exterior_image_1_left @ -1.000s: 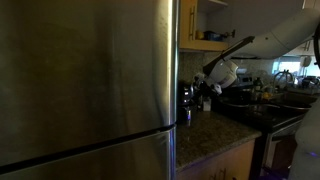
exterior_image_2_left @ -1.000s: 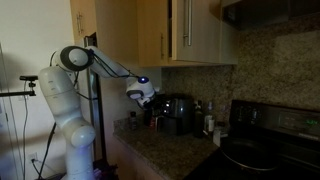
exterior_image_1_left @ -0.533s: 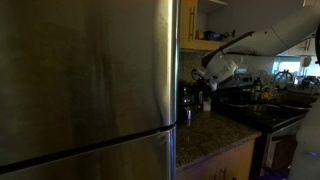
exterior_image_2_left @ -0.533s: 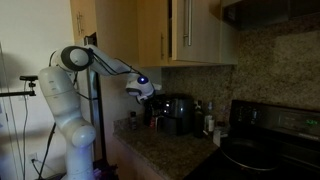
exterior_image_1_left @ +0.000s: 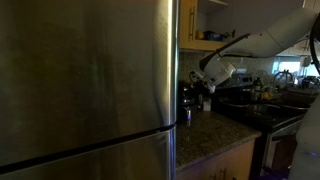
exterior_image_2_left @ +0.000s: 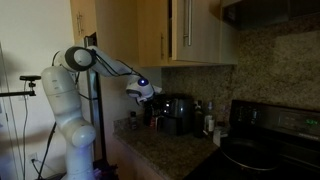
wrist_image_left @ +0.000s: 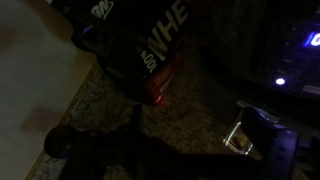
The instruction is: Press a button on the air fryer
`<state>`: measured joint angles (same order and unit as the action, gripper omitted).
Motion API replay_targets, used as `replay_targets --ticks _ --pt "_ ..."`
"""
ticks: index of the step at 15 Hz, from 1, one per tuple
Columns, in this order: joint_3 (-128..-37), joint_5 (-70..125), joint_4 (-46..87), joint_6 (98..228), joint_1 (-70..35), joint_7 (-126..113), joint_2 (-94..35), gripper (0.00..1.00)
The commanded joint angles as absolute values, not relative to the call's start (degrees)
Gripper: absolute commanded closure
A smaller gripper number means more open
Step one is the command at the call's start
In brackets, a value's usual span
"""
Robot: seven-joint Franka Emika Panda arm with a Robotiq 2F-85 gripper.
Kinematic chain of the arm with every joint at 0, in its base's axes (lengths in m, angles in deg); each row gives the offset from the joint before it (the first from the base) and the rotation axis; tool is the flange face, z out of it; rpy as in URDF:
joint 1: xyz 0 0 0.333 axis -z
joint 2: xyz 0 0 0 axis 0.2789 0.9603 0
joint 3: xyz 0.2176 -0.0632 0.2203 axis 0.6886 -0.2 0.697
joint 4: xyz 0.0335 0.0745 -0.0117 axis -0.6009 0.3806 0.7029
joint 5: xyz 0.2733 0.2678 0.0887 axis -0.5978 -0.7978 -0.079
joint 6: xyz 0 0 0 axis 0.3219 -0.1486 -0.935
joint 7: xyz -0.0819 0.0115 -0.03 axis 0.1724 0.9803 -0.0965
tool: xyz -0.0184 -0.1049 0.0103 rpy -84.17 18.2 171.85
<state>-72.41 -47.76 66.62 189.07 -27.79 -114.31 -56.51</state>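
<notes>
Exterior views show the pincer [exterior_image_2_left: 151, 101] beside the air fryer [exterior_image_2_left: 179, 113].

In the wrist view, a dark glossy package with a red edge [wrist_image_left: 135, 50] carries large pale letters "WHE", cut by the frame, and a smaller "100" beside them. Nothing else reads clearly.

Steel fridge [exterior_image_1_left: 85, 85] fills left; granite countertop [exterior_image_2_left: 170, 152] lower centre; black stove [exterior_image_2_left: 265, 140] lower right; wooden cabinets [exterior_image_2_left: 195, 30] top centre.
</notes>
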Motion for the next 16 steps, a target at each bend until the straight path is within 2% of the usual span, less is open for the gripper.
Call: replay_targets --ticks 1,2,3,6,11,12,16 --pt "-70.56 -54.59 63.43 195.33 -29.95 -113.08 -49.1 0.0" --pt "-69.88 -56.87 63.23 198.34 -30.6 -112.73 -48.34 0.0" --pt "-69.65 -53.06 65.4 193.77 -28.17 -114.01 -51.55 0.0" --pt "-69.05 -53.28 65.19 194.7 -28.45 -114.05 -50.31 0.0" --pt "-69.95 -57.03 63.55 207.85 -29.45 -113.07 -48.8 0.0" --pt "-69.06 -55.42 64.98 204.51 -28.26 -113.68 -50.22 0.0" --pt "-68.99 -55.74 63.52 207.31 -28.25 -113.83 -48.84 0.0"
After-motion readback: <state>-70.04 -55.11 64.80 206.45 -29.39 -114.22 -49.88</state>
